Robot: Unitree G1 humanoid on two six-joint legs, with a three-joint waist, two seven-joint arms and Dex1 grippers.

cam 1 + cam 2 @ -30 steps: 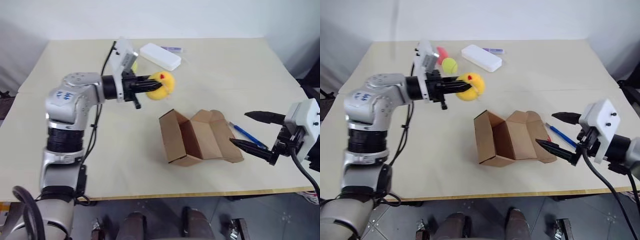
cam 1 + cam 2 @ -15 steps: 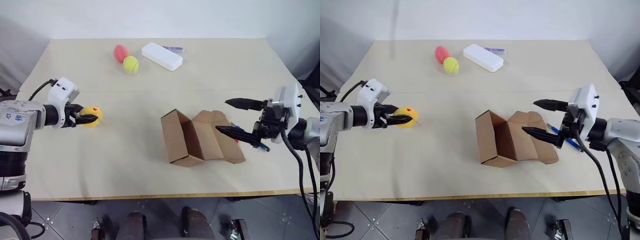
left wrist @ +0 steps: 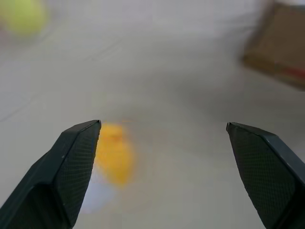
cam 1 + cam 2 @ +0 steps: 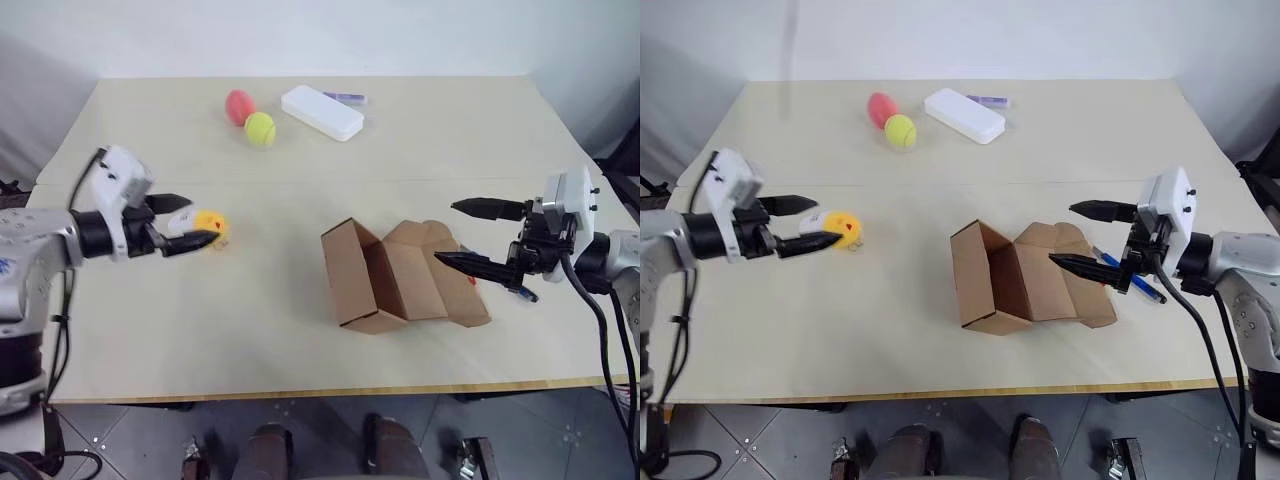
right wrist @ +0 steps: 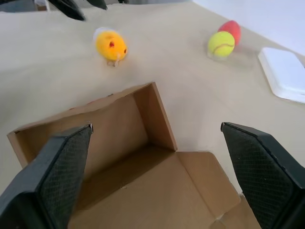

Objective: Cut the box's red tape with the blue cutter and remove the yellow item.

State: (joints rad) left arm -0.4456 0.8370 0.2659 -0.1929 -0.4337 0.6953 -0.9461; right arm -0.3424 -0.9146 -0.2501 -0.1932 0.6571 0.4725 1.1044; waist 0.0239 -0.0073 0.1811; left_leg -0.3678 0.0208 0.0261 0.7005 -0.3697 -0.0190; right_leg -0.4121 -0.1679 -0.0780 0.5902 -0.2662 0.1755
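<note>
The brown box (image 4: 400, 275) lies open on its side at mid-table, its flaps spread and its inside bare. A thin red tape (image 3: 291, 72) strip shows blurred on its edge. The yellow item (image 4: 212, 225) rests on the table left of the box, just past the tips of my left gripper (image 4: 187, 223), which is open and holds nothing. My right gripper (image 4: 445, 232) is open over the box's right flaps. The blue cutter (image 4: 1145, 291) lies on the table right of the box, partly hidden behind that gripper.
A pink-red ball (image 4: 238, 105), a yellow-green ball (image 4: 260, 129), a flat white case (image 4: 322, 112) and a small purple stick (image 4: 345, 97) lie at the back of the table. The table's front edge (image 4: 320, 392) runs close below the box.
My left arm carried the yellow item from above the table's middle out to the left. Its gripper then opened and let the item go. My right gripper moved in over the box's flaps.
</note>
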